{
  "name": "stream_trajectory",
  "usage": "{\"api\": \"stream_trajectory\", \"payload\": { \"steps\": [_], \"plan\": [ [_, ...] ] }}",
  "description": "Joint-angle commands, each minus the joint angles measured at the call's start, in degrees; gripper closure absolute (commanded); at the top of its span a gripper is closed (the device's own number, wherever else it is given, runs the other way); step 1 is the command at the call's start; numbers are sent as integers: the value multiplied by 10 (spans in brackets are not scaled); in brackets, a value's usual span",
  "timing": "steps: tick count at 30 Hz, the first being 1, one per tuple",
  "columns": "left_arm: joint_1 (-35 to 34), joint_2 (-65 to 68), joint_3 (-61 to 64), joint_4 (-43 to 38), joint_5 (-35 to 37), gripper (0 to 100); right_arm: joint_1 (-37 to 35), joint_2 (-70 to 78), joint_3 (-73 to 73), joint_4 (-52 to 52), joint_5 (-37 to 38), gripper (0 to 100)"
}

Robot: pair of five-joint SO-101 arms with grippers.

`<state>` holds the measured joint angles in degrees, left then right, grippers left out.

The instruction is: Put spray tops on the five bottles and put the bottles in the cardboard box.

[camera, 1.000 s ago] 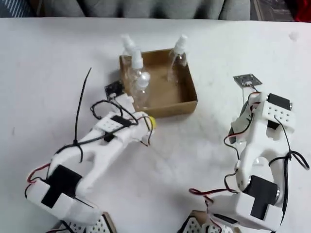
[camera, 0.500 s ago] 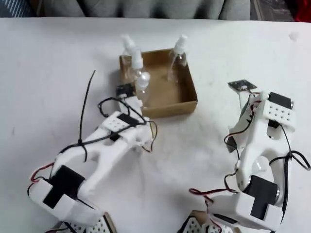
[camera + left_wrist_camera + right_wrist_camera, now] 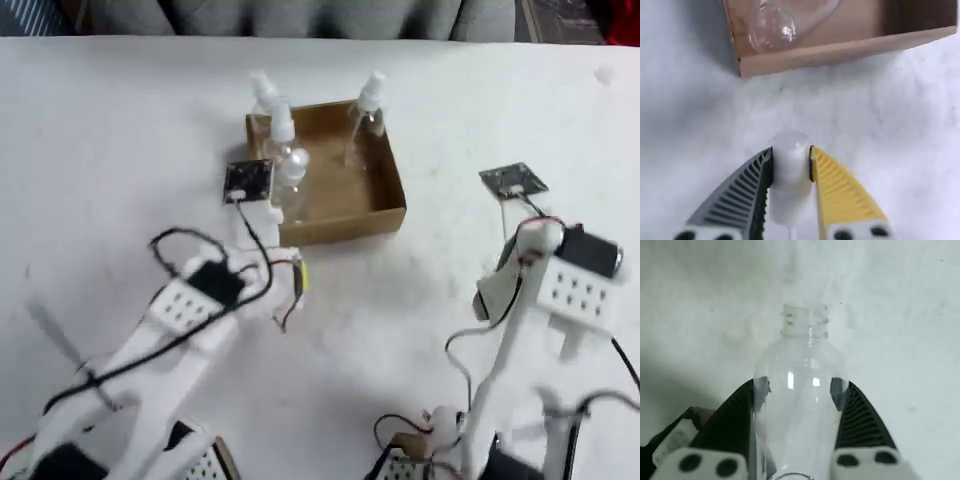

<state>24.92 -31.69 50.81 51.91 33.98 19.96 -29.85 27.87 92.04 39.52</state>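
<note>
The last clear plastic bottle [image 3: 799, 365], its threaded neck still bare, is clamped between the fingers of the right gripper [image 3: 799, 390]. It is held over the white tabletop [image 3: 100, 150], well to the right of the brown cardboard box [image 3: 345, 228]. Its white cylindrical spray top [image 3: 789, 185] is pinched between the grey and yellow fingers of the left gripper [image 3: 790, 157], just short of the box's near wall. Four capped bottles [image 3: 366, 118] stand inside the box. Over the last second both arms have risen from the tabletop. The left still has its wrist by the box front, and the right has swung nearer the camera. Both pick-ups look finished, and the arms seem to be bringing top and neck together. Capping and boxing this fifth bottle is probably all that remains.
</note>
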Motion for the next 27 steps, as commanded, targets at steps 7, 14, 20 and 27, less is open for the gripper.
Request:
{"api": "stream_trajectory", "payload": {
  "steps": [7,14,20,27],
  "plan": [
    [-41,-291,34,29,-48,977,-90,-223,98,-87,-127,981],
    [-148,-436,4,40,-47,977,-182,-261,102,-193,-207,981],
    [-268,-489,-84,37,-50,977,-304,-264,106,-236,-265,981],
    [-319,-490,-224,8,-47,977,-404,-265,108,-360,-371,981]
  ]
}}
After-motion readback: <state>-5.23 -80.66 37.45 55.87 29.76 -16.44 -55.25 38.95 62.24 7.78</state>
